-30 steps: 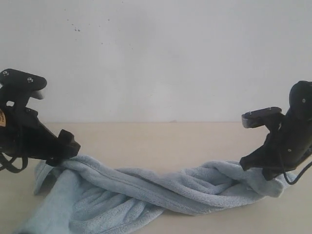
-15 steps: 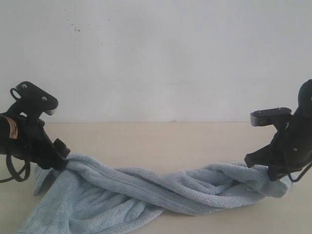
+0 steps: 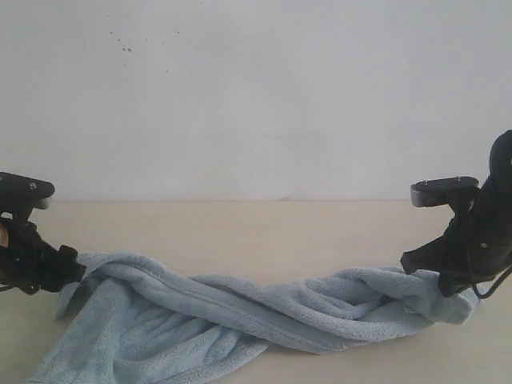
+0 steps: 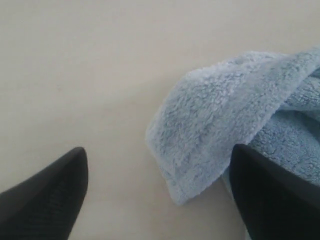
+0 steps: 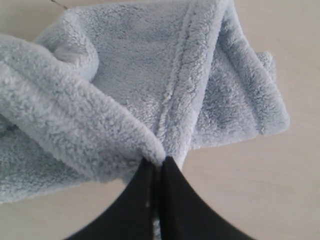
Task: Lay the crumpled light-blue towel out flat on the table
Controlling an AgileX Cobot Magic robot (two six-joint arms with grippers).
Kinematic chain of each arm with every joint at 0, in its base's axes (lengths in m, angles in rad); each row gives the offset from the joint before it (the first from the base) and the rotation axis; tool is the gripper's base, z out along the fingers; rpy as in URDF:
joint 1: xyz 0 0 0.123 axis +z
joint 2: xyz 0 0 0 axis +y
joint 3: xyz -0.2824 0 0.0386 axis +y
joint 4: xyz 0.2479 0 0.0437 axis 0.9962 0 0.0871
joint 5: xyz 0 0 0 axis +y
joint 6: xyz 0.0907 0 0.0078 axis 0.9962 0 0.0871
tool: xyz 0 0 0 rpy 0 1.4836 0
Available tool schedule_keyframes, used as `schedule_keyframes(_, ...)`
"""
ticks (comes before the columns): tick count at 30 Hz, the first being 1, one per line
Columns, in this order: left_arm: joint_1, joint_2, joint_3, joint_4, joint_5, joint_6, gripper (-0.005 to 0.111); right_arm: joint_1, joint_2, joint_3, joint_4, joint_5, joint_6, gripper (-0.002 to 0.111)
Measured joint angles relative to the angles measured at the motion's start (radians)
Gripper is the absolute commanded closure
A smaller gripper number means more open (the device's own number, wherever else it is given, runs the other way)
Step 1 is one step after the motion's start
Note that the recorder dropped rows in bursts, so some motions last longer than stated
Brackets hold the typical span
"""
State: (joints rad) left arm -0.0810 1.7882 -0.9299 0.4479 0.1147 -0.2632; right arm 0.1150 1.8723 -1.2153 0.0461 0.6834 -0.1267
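While the right gripper (image 5: 157, 167) pinches one end of the pale-blue fluffy terry towel (image 3: 240, 316) roped across the smooth beige table (image 3: 264, 228), the spread left gripper (image 4: 159, 200) straddles its opposite loose corner.

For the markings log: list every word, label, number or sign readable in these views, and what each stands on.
No text can be read.
The tan patch on the left arm is too small to read.
The towel, table and wall bear no print that shows; the wall has only dark specks.
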Motion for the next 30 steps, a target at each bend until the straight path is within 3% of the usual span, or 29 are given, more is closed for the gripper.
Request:
schedule_keyframes(14,-0.034,0.114,0.000,-0.003,-0.096,0.133,0.036,0.000,0.000,0.000,0.069,-0.008,-0.004,0.108)
schedule_keyframes(16,-0.036,0.128,0.000,-0.003,-0.098,0.133,0.046,0.000,0.000,0.000,0.071,-0.008,-0.004,0.108)
schedule_keyframes(23,-0.036,0.150,-0.008,-0.003,-0.125,0.131,0.100,0.000,0.000,0.000,0.073,0.003,-0.006,0.108)
schedule_keyframes(30,-0.024,0.145,-0.008,-0.033,-0.115,0.130,0.103,0.000,0.000,0.000,0.077,0.020,-0.006,0.108)
